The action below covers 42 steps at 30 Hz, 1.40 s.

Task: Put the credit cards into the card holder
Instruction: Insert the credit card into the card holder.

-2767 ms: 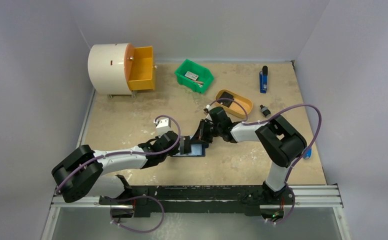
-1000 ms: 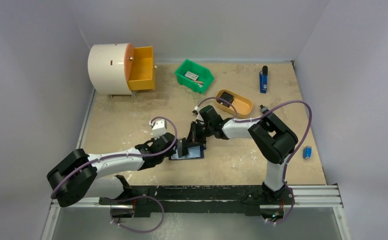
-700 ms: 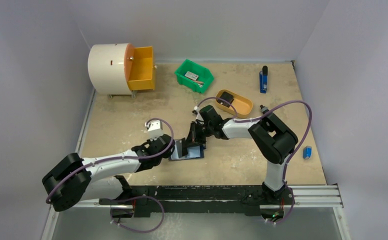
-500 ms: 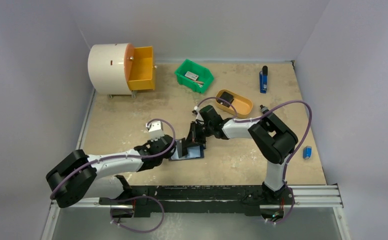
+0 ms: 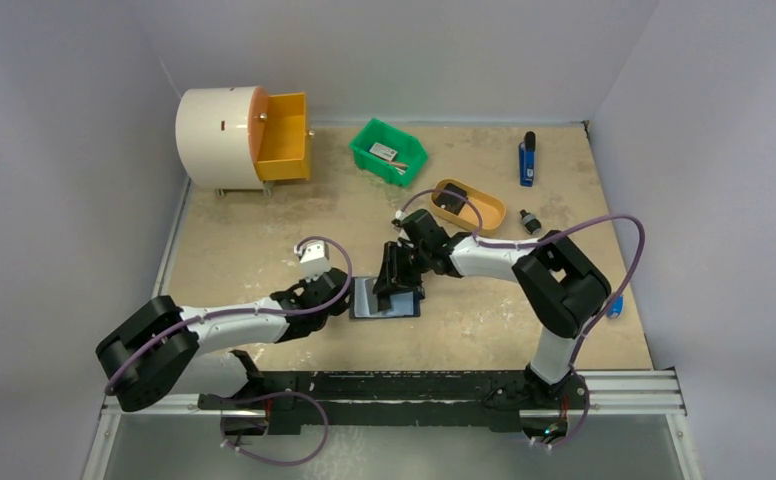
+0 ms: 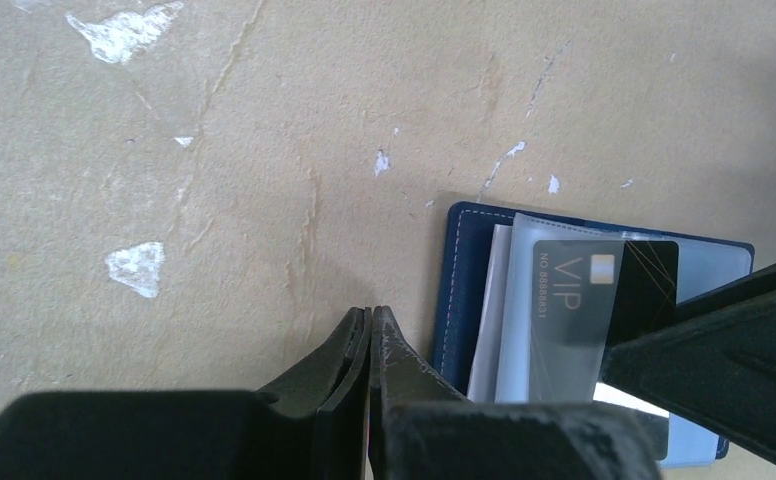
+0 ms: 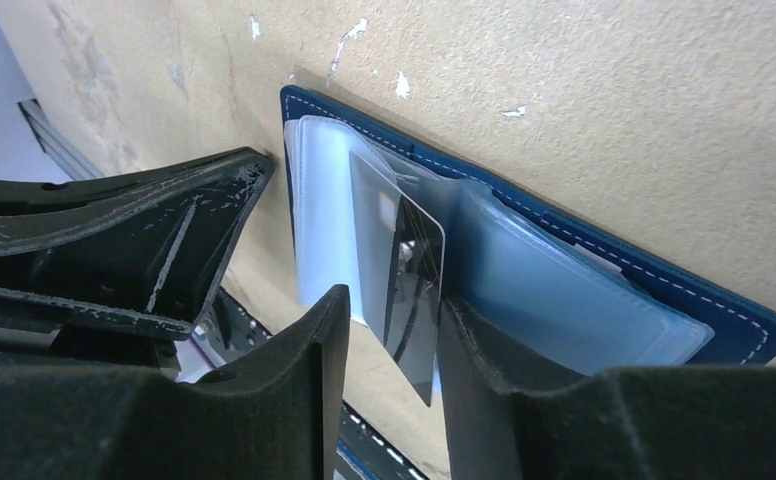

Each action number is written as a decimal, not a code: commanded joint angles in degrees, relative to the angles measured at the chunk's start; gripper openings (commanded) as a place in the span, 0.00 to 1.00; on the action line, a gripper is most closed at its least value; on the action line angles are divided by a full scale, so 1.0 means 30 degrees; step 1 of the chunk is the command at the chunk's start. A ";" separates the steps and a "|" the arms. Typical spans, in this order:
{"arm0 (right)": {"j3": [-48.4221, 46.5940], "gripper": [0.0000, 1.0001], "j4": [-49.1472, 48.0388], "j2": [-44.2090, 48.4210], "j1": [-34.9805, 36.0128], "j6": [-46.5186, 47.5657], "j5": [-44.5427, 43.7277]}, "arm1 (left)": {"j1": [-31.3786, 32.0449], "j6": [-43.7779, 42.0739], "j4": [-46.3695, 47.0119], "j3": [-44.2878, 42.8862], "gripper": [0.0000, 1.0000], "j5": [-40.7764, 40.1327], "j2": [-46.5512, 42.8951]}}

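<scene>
**Card half seated, holder pinned by nothing**

Starts at the left with the left gripper (image 6: 369, 345) pinched shut on nothing, low over the table (image 6: 214, 150), just beside the stitched left edge of the holder (image 6: 456, 300); cannot tell touching from a hair apart. Finds the holder near the middle of the table, open flat, clear sleeves facing up. Shows a dark VIP card (image 6: 604, 285) lying partway inside one sleeve, its free end sticking out between the fingers of the right gripper (image 7: 392, 330). Reads that gripper as partly open, one finger each side of the card, no firm pinch visible.

Judges the step in hand as seating this card fully.

Could go wrong three ways:
- skewing the card against the sleeve mouth by nudging with loose jaws, buckling the thin plastic
- shoving the whole holder leftward across the table, nothing pressing it down
- dragging the card back out on withdrawal, a finger pad catching its edge
</scene>
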<state>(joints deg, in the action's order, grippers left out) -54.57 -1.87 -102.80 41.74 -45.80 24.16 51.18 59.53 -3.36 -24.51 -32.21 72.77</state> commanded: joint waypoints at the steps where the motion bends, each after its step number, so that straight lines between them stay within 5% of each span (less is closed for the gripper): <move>1: -0.0894 0.41 0.1927 0.0864 0.0092 0.0832 -0.1220 | 0.0054 0.0431 0.0634 0.0253 0.00 0.0661 0.0281; 27: 0.0413 0.26 -0.1203 -0.0150 0.0368 -0.1767 -0.0208 | 0.0075 0.0657 0.5893 0.1567 0.00 0.3912 0.1377; 42: -0.1724 0.59 0.5112 0.2585 0.0390 0.1518 -0.6050 | 0.0069 0.0798 0.4425 0.1585 0.00 0.2796 0.0265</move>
<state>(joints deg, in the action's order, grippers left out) -57.14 8.19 -97.71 42.74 -44.69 11.64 51.16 61.14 11.75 -20.34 -23.57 74.46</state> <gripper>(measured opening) 0.571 0.006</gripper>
